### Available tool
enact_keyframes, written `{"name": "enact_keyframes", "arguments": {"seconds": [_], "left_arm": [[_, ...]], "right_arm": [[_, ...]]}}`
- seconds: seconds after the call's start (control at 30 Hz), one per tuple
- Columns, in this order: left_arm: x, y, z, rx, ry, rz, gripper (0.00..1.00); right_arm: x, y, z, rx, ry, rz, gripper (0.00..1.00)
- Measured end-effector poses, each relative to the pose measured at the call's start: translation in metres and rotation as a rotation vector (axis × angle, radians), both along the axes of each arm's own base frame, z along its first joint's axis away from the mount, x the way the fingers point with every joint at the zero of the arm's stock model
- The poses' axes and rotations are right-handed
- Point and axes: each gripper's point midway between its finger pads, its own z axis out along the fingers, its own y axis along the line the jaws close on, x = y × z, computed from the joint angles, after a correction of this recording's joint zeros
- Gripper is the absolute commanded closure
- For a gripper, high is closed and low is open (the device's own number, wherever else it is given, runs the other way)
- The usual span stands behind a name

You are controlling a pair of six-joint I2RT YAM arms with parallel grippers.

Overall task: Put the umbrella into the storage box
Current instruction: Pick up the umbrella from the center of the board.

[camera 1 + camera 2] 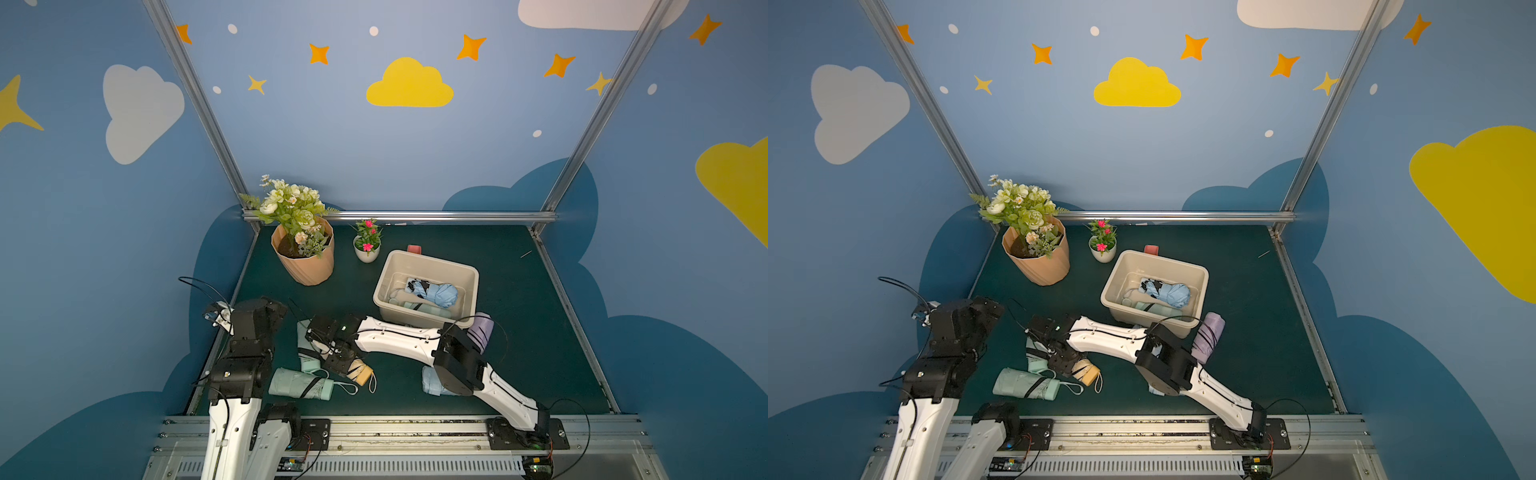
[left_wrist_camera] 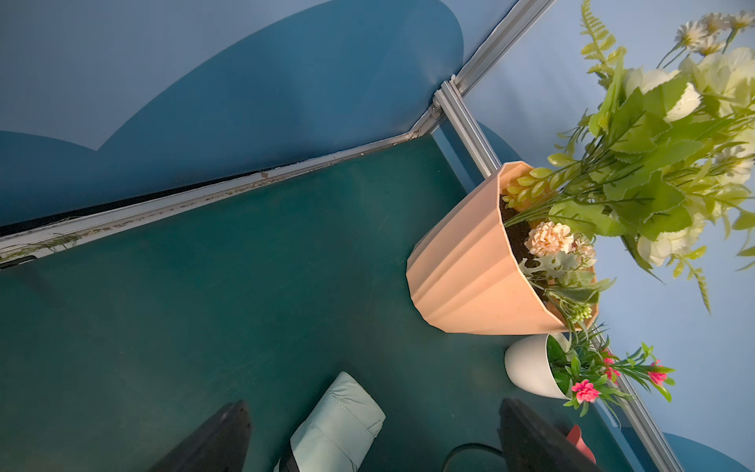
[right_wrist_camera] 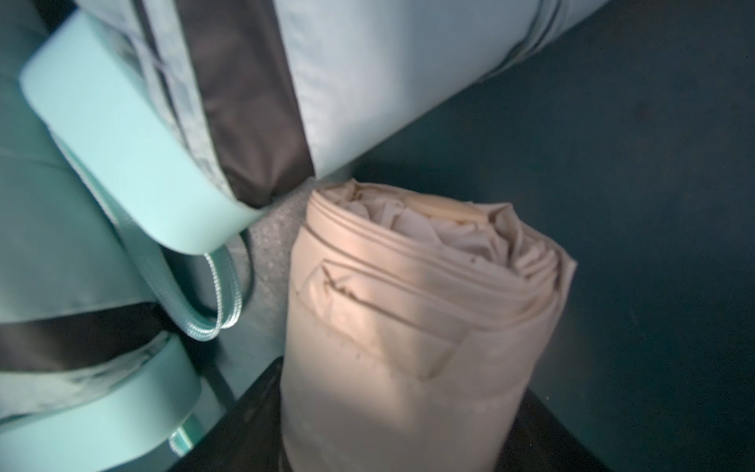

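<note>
We see the umbrella [image 3: 416, 318], a short beige roll with folded cloth at its end, lying on the green table [image 1: 519, 332] outside the cream storage box [image 1: 468, 286]. The right gripper [image 3: 400, 384] has its jaws on both sides of it; if they press, we cannot tell. The left gripper [image 2: 371, 404] stands wide open.

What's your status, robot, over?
Left gripper open, empty. Right gripper astride beige umbrella, grip unclear. Storage box holds two umbrellas. Mint umbrellas crowd alongside.

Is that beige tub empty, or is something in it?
Not empty. The storage box holds a folded light blue umbrella and a mint umbrella beside it.
</note>
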Motion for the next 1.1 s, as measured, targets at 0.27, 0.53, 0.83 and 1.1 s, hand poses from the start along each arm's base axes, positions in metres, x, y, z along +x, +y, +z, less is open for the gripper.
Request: {"name": "enact_keyframes", "arguments": {"seconds": [0.27, 0.53, 0.83, 1.1], "left_arm": [[0.001, 0.001, 0.000, 0.009, 0.005, -0.005, 0.00], [-0.002, 0.005, 0.003, 0.035, 0.003, 0.015, 0.00], [-0.014, 0.017, 0.013, 0.078, -0.018, 0.083, 0.01], [-0.025, 0.024, 0.018, 0.094, -0.033, 0.134, 0.02]], "right_arm": [[-0.003, 0.000, 0.000, -0.008, -0.019, 0.014, 0.40], [-0.003, 0.000, 0.000, -0.015, -0.027, 0.032, 0.67], [-0.008, -0.009, 0.006, -0.042, -0.026, 0.043, 0.82], [-0.012, -0.027, 0.041, -0.017, -0.040, 0.041, 0.91]]}}
